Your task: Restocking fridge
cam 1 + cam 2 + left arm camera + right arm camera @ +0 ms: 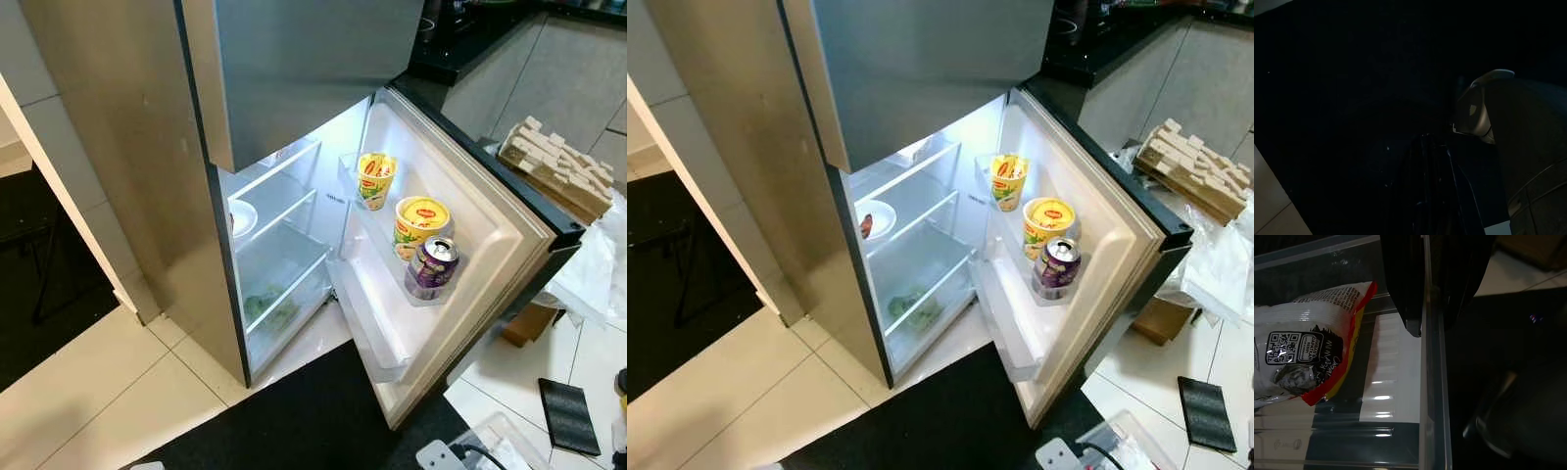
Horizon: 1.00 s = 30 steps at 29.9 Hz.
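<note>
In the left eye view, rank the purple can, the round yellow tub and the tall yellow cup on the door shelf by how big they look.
1. Round yellow tub.
2. Purple can and tall yellow cup look about alike; the can sits nearer the camera, so no ranking between them.

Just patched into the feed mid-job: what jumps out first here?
The lit, open fridge: its door shelf holds two yellow noodle cups and a purple can, while a white plate and some greens sit on the inner shelves. In the right wrist view, the right gripper grips the side wall of a clear bin holding a white snack packet.
</note>
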Tool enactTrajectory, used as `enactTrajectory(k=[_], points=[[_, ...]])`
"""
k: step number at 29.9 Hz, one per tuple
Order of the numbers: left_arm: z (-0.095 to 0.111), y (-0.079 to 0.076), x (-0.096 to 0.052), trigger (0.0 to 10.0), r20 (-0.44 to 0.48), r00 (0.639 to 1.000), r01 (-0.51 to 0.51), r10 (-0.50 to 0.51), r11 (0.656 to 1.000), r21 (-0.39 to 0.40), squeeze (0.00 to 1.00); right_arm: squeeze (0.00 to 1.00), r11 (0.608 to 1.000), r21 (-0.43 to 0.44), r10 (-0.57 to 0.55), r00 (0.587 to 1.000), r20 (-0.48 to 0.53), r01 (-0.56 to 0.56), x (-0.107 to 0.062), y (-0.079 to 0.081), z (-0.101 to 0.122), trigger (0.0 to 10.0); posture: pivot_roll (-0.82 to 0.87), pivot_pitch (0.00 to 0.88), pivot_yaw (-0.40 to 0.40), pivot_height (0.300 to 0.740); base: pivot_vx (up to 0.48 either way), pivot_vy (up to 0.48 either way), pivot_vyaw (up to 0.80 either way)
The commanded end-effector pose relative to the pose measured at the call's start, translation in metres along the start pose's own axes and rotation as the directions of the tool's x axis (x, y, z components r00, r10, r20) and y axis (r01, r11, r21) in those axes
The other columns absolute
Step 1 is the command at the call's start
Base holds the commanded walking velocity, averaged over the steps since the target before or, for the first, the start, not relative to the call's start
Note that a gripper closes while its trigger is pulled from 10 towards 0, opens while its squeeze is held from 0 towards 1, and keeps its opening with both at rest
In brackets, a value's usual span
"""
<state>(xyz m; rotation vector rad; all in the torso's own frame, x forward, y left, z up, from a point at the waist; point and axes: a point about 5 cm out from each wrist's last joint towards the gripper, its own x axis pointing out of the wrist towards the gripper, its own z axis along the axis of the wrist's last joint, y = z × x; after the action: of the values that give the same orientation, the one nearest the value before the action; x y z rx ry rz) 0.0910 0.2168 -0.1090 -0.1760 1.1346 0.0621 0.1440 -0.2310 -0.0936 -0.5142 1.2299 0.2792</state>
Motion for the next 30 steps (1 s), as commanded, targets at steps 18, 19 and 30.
enactTrajectory(k=[18, 19, 30], points=[[-0.01, -0.008, 0.0, 10.0, -0.03, 0.999, 0.038, -0.039, 0.999, -0.029, 0.0, 0.0, 0.989, -0.099, 0.118, 0.991, 0.059, -0.112, 0.0, 0.004, 0.026, 10.0, -0.05, 0.0, -0.02, 0.74, 0.0, -0.022, 0.0], [-0.01, -0.008, 0.0, 10.0, -0.029, 0.999, 0.039, -0.04, 0.999, -0.029, 0.0, 0.0, 0.987, -0.107, 0.128, 0.99, 0.065, -0.121, 0.0, 0.005, 0.027, 10.0, -0.05, 0.0, -0.02, 0.74, 0.0, 0.0, 0.0], [-0.009, -0.01, 0.001, 10.0, -0.024, 0.999, 0.047, -0.048, 0.999, -0.026, 0.0, 0.0, 0.938, -0.22, 0.304, 0.94, 0.158, -0.266, -0.003, 0.019, 0.06, 10.0, -0.05, 0.0, -0.024, 0.74, 0.0, 0.0, 0.0]])
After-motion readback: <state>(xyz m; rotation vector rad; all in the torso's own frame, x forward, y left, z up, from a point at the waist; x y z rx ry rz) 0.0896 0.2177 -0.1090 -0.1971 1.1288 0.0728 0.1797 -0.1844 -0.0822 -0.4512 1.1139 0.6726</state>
